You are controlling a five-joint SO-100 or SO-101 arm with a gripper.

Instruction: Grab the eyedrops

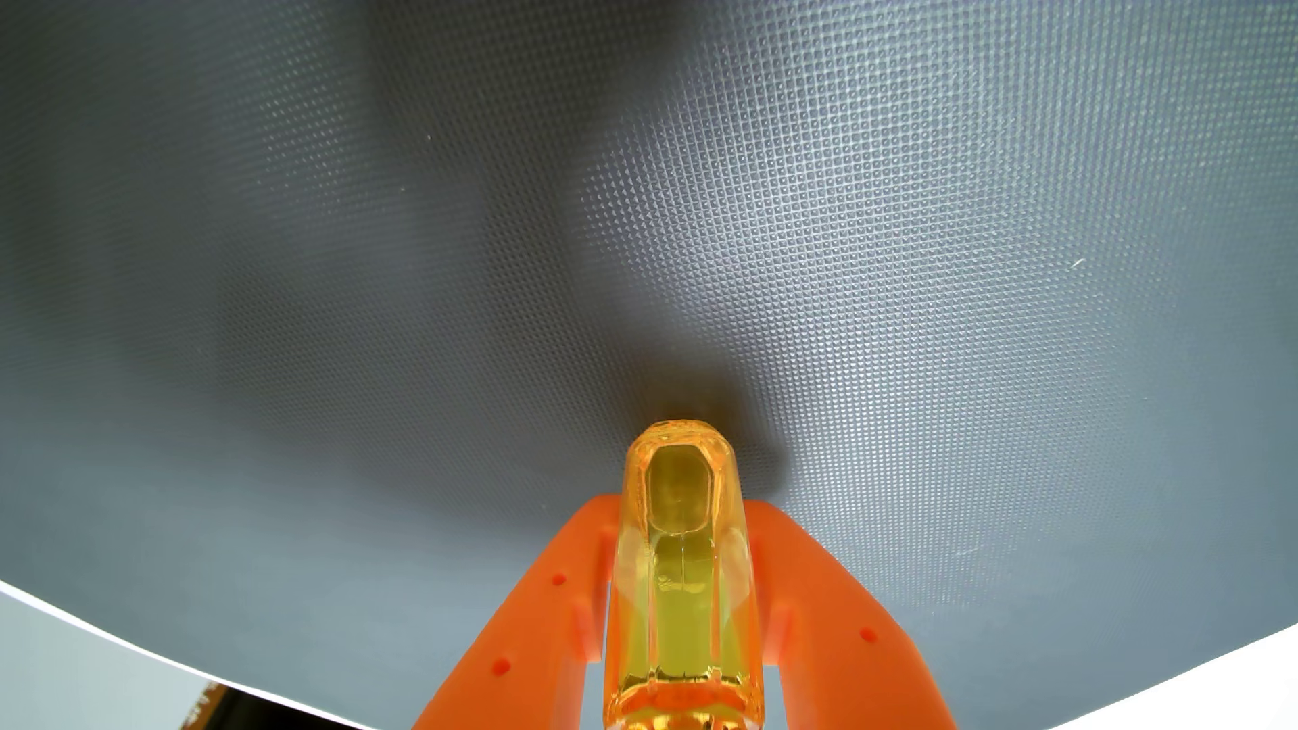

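eyedrops [680, 561] btwn claw [680, 512] fingers, clamped

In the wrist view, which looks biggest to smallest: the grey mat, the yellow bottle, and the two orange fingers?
1. Grey mat, by far the largest.
2. Yellow bottle and the orange fingers: they look about alike, and all sit close to the camera, so I won't rank them.

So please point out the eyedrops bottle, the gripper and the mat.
eyedrops bottle [680, 561], wrist view, on its amber body.
gripper [680, 509], wrist view, midway between its orange fingertips.
mat [913, 246], wrist view, on bare textured surface.
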